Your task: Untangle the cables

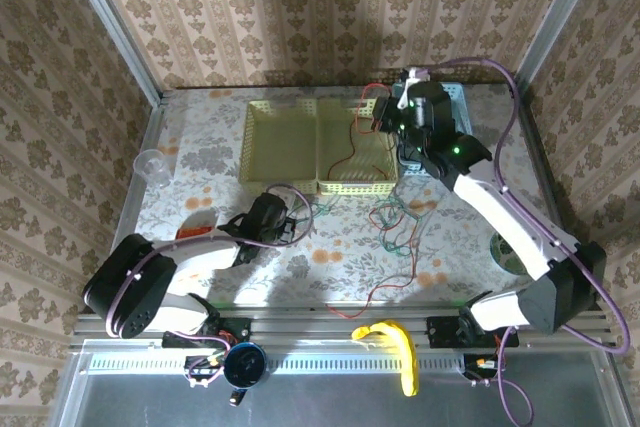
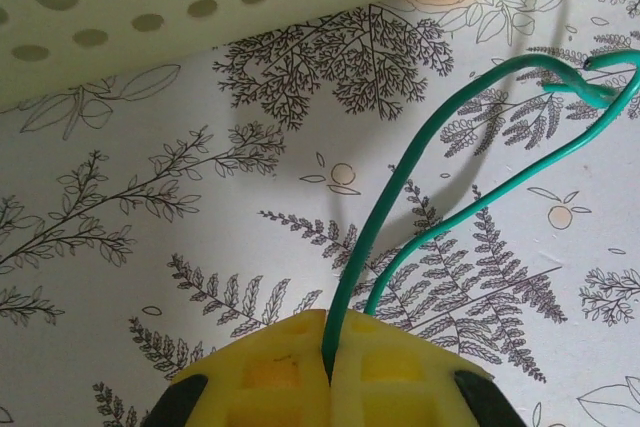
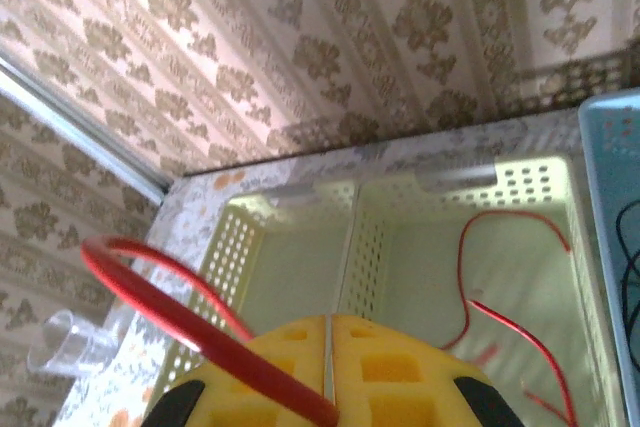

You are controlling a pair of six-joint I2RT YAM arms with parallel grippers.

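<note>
We see left jaws clamped on the green cable, low over the counter, at 6 o'clock of the yellow basket. Right jaws are clamped on the red cable, raised at the basket's 3 o'clock edge. The tangle lies at 3 o'clock of the left jaws. We judge the cables light, floppy and slick; grip near the crossings.

Left arm: white tubular links, rounded black joint housings. Right arm: same white links and black joints, with small green indicator lights. Purple cables loop along both. Left gripper, right gripper: yellow pads with square recesses, black finger backs.
</note>
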